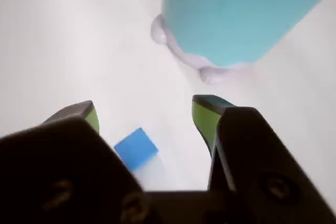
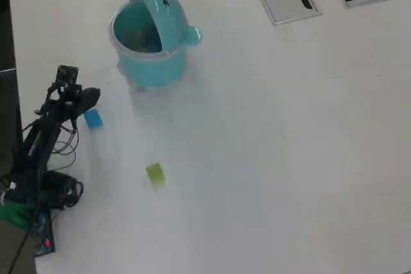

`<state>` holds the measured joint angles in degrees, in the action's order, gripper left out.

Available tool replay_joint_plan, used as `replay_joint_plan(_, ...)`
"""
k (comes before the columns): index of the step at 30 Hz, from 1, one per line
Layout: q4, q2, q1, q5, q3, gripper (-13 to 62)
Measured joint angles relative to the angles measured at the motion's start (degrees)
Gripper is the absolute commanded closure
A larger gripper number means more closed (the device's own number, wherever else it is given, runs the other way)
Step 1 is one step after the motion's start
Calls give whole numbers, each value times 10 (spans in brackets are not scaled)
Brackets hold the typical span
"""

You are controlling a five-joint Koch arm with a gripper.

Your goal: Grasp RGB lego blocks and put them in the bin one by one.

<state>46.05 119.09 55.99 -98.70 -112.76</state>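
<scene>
White table [image 2: 270,158] carries everything. Near its top-left corner in the overhead view stands the teal bin [image 2: 151,62], upright, its flip lid [image 2: 157,6] thrown back with two dark dots on it and a small knob [image 2: 192,35] on the right side. Something dim lies inside the bin, but I cannot tell what it is.

A blue block [image 2: 94,119] lies close to the table's left edge, below and left of the bin and apart from it. A yellow-green block [image 2: 155,174] lies further down and to the right, well apart from the blue one.

The arm [image 2: 38,145] rises from the lower-left corner of the table, and its end effector [image 2: 80,104] hangs just beside the blue block. In the wrist view the end effector [image 1: 144,114] is spread, its two green-tipped fingers [image 1: 203,116] wide apart and holding nothing; the blue block [image 1: 136,148] shows between them, nearer the left finger, lying on the table. The bin [image 1: 236,14] fills the top right of that view, its pale base rim resting on the table
</scene>
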Motion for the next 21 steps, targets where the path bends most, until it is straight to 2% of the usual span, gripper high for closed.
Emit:
replay_joint_plan(11, 3, 1, -4, -27, -54, 174)
replay_joint_plan(21, 29, 50, -144, -28, -113, 171)
